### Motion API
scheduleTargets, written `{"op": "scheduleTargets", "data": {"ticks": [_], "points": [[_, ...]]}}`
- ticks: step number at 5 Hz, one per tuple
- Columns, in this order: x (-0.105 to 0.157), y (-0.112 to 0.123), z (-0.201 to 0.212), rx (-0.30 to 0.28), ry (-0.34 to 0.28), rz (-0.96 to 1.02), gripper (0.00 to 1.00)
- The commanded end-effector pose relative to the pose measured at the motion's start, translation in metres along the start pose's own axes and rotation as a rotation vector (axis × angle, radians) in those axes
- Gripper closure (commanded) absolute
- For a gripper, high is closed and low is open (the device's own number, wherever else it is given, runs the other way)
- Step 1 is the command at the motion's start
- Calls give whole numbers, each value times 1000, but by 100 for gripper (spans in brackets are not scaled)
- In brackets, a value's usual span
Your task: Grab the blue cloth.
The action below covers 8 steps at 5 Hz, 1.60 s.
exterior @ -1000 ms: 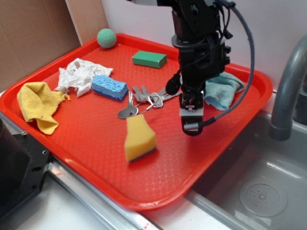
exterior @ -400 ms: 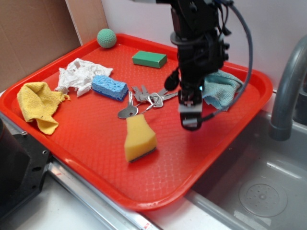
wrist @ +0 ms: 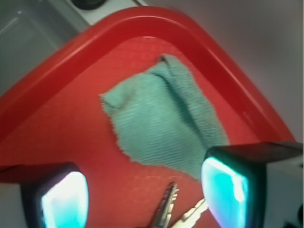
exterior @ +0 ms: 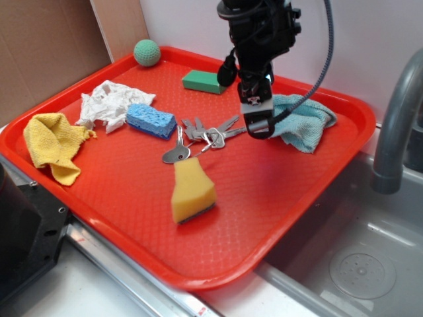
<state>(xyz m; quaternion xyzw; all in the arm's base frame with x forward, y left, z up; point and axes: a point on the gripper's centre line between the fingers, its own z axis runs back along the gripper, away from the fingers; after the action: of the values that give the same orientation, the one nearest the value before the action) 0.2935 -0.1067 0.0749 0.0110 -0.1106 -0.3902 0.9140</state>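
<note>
The blue cloth (exterior: pixel 302 121) is a crumpled light teal washcloth lying at the tray's back right corner; in the wrist view the blue cloth (wrist: pixel 164 121) spreads flat just beyond my fingers. My gripper (exterior: pixel 258 125) hangs above the tray just left of the cloth, over the key tips, and stands open with nothing between its fingers. From the wrist my gripper (wrist: pixel 145 197) shows two glowing pads wide apart, with bare red tray and key tips between them.
On the red tray (exterior: pixel 132 191) lie a bunch of keys (exterior: pixel 198 135), a yellow sponge (exterior: pixel 192 188), a bright blue sponge (exterior: pixel 151 119), a white rag (exterior: pixel 109 102), a yellow cloth (exterior: pixel 53 145), a green block (exterior: pixel 205 80) and a green ball (exterior: pixel 147 52). A sink and faucet (exterior: pixel 396 125) stand right.
My gripper has risen and moved back toward the tray's far side, from in front of the cloth to beside it. The cloth now shows more fully. It has stayed open.
</note>
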Motion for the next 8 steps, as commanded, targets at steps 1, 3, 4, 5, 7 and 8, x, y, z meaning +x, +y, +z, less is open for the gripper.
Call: {"op": "scheduleTargets", "data": {"ticks": [1, 3, 4, 5, 7, 8], "points": [[37, 5, -25, 8, -21, -18, 0], [41, 6, -40, -27, -4, -5, 0], [38, 6, -45, -45, -13, 26, 100], [33, 5, -53, -74, 12, 79, 100], [26, -6, -66, -97, 51, 111, 100], [16, -14, -33, -79, 79, 201, 100]]}}
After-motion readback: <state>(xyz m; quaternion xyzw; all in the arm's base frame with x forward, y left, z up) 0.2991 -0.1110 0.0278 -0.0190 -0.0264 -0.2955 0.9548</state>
